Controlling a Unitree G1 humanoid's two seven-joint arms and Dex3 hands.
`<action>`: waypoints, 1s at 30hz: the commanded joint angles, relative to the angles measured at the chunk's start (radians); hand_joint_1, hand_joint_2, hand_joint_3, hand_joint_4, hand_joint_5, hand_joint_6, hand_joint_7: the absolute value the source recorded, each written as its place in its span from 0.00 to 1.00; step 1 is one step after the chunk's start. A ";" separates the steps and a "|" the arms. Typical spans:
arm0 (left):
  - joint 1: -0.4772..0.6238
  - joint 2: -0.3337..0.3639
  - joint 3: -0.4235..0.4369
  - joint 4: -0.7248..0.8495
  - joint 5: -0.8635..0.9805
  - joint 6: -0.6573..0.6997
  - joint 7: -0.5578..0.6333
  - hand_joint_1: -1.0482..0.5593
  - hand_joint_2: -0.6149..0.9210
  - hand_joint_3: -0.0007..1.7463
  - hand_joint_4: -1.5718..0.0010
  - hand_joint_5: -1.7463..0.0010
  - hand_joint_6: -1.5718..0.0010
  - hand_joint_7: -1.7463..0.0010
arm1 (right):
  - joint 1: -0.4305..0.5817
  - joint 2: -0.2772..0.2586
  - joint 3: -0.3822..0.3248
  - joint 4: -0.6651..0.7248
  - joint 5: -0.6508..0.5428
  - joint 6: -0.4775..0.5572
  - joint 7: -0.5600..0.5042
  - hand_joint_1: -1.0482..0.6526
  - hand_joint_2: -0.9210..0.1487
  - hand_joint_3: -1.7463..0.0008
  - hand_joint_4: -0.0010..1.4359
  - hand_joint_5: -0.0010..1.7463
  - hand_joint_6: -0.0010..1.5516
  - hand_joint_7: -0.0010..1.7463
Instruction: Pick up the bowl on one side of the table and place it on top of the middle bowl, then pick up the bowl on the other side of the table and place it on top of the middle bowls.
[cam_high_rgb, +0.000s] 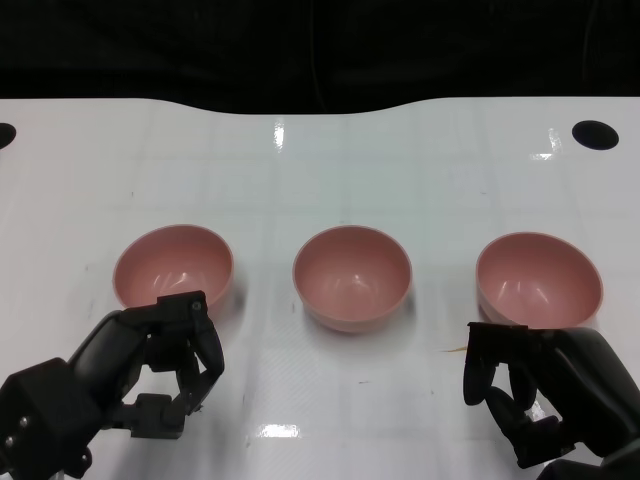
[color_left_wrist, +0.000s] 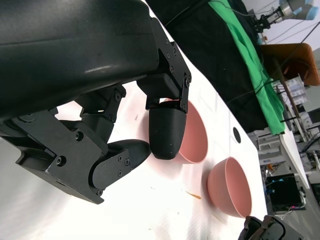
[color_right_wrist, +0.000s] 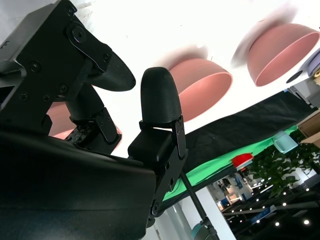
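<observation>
Pink plastic bowls (cam_high_rgb: 352, 275) are waiting unstacked while we are hovering both empty, half-curled hands (cam_high_rgb: 165, 365) (cam_high_rgb: 525, 390) nearby, risking knocking them.

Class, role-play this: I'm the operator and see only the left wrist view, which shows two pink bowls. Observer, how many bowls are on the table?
Observer: Three round glossy pink bowls in a row: left bowl, middle bowl, right bowl.
Operator: Any stacked yet?
Observer: No, each stands apart on the white table.
Operator: Is the right hand holding anything?
Observer: No, the black right hand is empty, just in front of the right bowl.
</observation>
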 joint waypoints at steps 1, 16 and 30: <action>0.013 0.018 0.007 -0.028 -0.014 0.025 -0.010 0.56 0.76 0.63 0.51 0.00 0.58 0.04 | 0.014 -0.008 -0.012 -0.023 0.018 0.013 0.011 0.57 0.68 0.13 0.64 1.00 0.52 0.88; 0.066 0.031 -0.008 -0.171 0.021 0.186 0.011 0.58 0.76 0.61 0.56 0.00 0.62 0.03 | 0.039 -0.007 -0.012 -0.085 0.028 0.065 0.054 0.57 0.67 0.14 0.64 1.00 0.52 0.88; 0.068 0.034 -0.002 -0.229 0.005 0.295 0.003 0.62 0.77 0.61 0.57 0.00 0.63 0.03 | 0.028 -0.007 -0.011 -0.084 0.033 0.072 0.068 0.57 0.67 0.13 0.65 1.00 0.52 0.87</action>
